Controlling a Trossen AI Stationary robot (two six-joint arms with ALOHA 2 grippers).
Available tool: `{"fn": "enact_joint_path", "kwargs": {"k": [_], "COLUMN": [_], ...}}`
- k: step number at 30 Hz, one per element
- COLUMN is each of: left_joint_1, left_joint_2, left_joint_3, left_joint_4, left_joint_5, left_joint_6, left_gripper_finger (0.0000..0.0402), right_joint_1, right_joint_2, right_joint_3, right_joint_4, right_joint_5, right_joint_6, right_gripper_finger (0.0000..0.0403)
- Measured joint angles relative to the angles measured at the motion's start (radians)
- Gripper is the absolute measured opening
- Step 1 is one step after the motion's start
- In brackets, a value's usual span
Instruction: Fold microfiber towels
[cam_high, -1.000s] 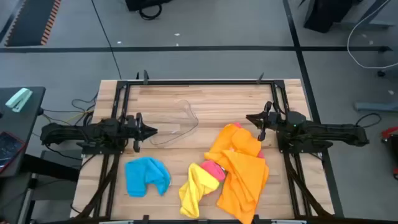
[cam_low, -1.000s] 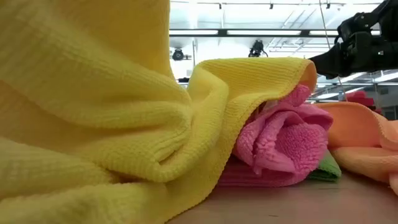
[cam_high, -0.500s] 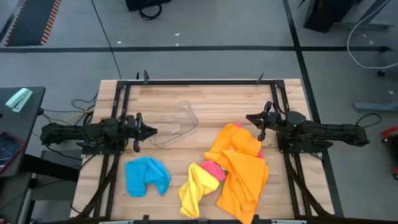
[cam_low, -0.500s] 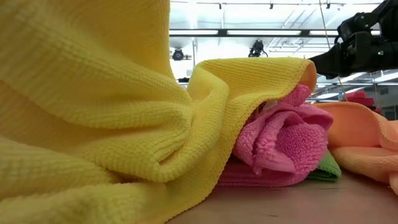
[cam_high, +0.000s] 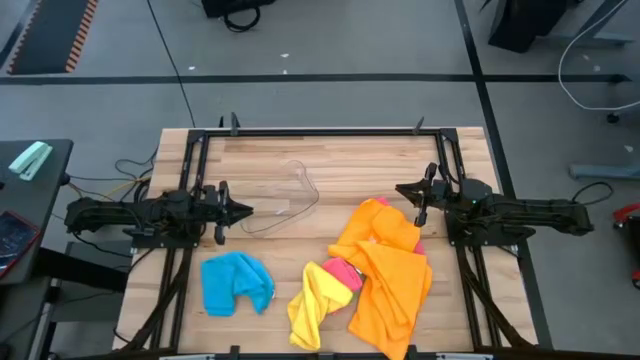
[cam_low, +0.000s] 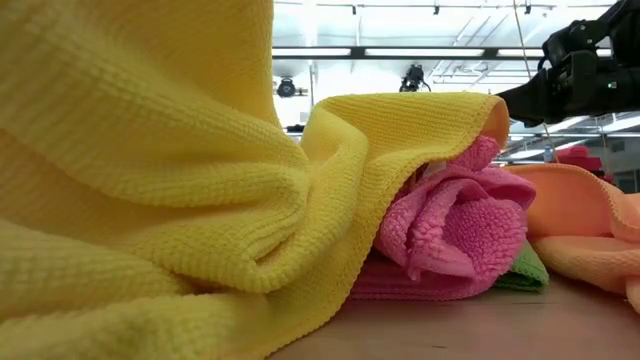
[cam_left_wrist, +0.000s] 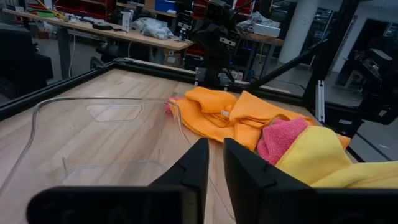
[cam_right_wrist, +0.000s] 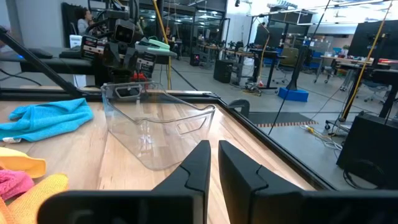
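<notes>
Dark fingers of the left gripper (cam_high: 243, 210) and right gripper (cam_high: 403, 190) are being kept nearly closed, empty, above the wooden table (cam_high: 340, 155); crumpled bright microfiber towels (cam_high: 385, 275) are being left heaped along its near edge.

Clear tub on a wooden worktop, seen past two nearly closed fingers

The right gripper (cam_right_wrist: 213, 163) hangs empty above the worktop (cam_right_wrist: 205, 149), aimed toward the clear plastic tub (cam_right_wrist: 155, 127). A blue towel (cam_right_wrist: 46, 118) lies beside the tub; yellow (cam_right_wrist: 18, 165), pink (cam_right_wrist: 12, 185) and orange (cam_right_wrist: 34, 196) towel edges show nearer. The left gripper (cam_right_wrist: 127, 93) hangs beyond.
</notes>
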Motion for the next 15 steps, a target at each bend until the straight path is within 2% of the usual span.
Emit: {"fn": "enact_joint_path", "kwargs": {"k": [15], "left_joint_1": [0.000], "left_joint_2": [0.000], "left_joint_3": [0.000], "left_joint_4": [0.000], "left_joint_5": [0.000], "left_joint_6": [0.000], "left_gripper_finger": [0.0057], "right_joint_1": [0.000], "right_joint_2": [0.000], "right_joint_3": [0.000], "right_joint_4": [0.000], "right_joint_5": [0.000], "right_joint_6": [0.000], "right_gripper_finger": [0.0042]}}
